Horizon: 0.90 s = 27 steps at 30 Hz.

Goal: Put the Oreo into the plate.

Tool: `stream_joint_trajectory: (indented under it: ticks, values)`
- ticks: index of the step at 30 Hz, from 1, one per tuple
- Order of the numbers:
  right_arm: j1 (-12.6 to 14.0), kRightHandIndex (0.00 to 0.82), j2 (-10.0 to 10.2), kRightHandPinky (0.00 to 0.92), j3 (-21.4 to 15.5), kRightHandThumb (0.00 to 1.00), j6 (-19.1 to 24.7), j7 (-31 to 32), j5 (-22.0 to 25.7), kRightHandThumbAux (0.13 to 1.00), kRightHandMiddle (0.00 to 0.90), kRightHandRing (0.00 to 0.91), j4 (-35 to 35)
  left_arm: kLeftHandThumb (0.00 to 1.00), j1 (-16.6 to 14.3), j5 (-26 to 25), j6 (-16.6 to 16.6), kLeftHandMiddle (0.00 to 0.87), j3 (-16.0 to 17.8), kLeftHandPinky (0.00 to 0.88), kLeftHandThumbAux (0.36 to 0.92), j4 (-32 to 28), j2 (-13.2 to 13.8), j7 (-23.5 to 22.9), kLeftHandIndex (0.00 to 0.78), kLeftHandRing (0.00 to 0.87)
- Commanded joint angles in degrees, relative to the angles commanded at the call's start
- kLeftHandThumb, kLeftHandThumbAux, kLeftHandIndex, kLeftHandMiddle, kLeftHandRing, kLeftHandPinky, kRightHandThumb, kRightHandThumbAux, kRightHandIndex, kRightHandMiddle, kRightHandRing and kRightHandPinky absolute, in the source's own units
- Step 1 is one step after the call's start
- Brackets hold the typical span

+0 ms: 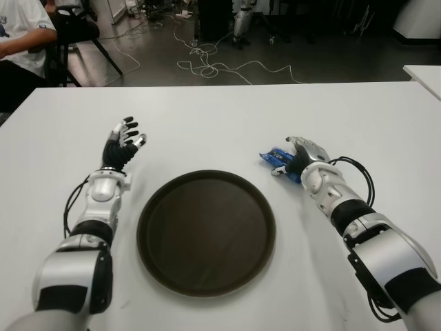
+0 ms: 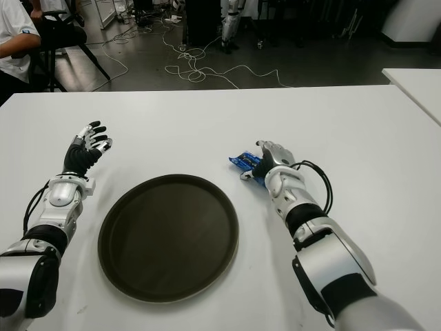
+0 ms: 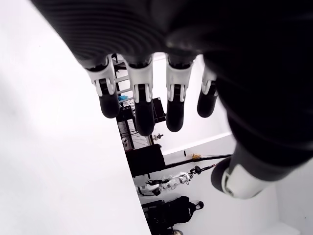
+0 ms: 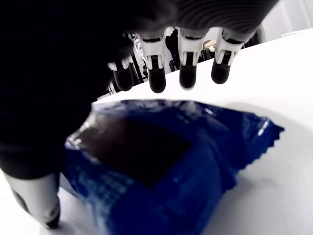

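Observation:
A blue Oreo packet (image 1: 275, 158) lies on the white table (image 1: 220, 114), just right of the round dark plate (image 1: 207, 231). My right hand (image 1: 300, 154) is over the packet from its right side. In the right wrist view the fingers (image 4: 188, 68) stretch out above the packet (image 4: 161, 171) and the thumb (image 4: 34, 205) stands beside it, not closed on it. My left hand (image 1: 124, 141) shows to the left of the plate with its fingers (image 3: 142, 105) spread and nothing in them. The plate holds nothing.
A person (image 1: 21, 34) sits on a chair beyond the table's far left corner. Cables (image 1: 207, 62) lie on the floor behind the table. The corner of another white table (image 1: 424, 72) shows at the far right.

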Motion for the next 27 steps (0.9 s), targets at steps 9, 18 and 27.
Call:
stream_joint_trajectory:
  ticks: [9,18,27]
  values:
    - [0.79,0.324,-1.06,0.352,0.25,0.08,-0.04,-0.41,-0.44,0.654,0.279,0.304,-2.83,0.016,0.15,0.03,-0.43,0.182,-0.04,0.115,0.676,-0.27,-0.33,0.44,0.134,0.146]
    - [1.34,0.496,-1.64,0.431,0.22,0.294,0.1,-1.15,-0.46,0.673,0.549,0.525,-4.47,0.042,0.15,-0.44,-0.97,0.179,0.28,0.116,0.683,-0.43,-0.48,-0.18,0.14,0.147]
    - [2.2,0.567,-2.33,0.391,-0.73,0.344,-1.21,-2.44,0.26,0.701,0.666,0.63,-6.31,0.047,0.04,-0.24,-0.57,0.176,0.18,0.121,0.661,-0.34,-0.53,0.25,0.135,0.146]
